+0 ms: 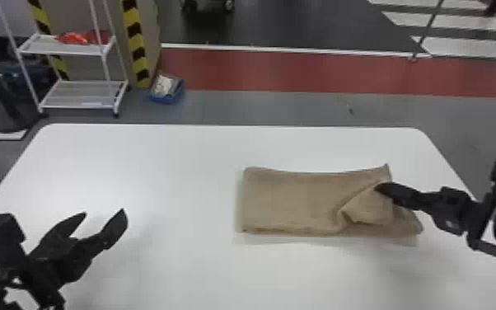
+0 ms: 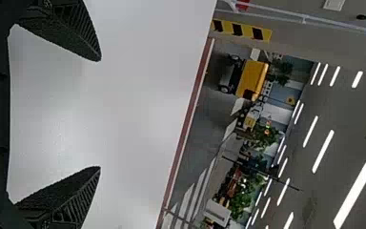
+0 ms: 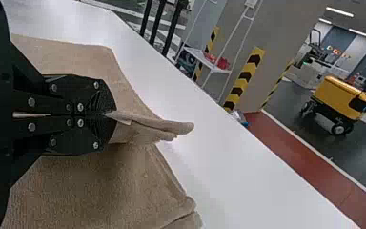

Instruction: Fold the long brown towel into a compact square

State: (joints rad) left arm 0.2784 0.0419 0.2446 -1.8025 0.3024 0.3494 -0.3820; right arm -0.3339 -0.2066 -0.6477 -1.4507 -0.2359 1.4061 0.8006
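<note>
Right gripper (image 3: 110, 114) clenched on the towel (image 1: 292, 202), left gripper (image 1: 104, 213) spread, empty; we judged a low, slow draw kept edges square.

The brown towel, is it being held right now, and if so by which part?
Yes, the right gripper is shut on the brown towel, pinching cloth near its right end. The open left gripper holds nothing.

The head view looks down at the table (image 1: 156, 173) both closer wrist views share.
</note>
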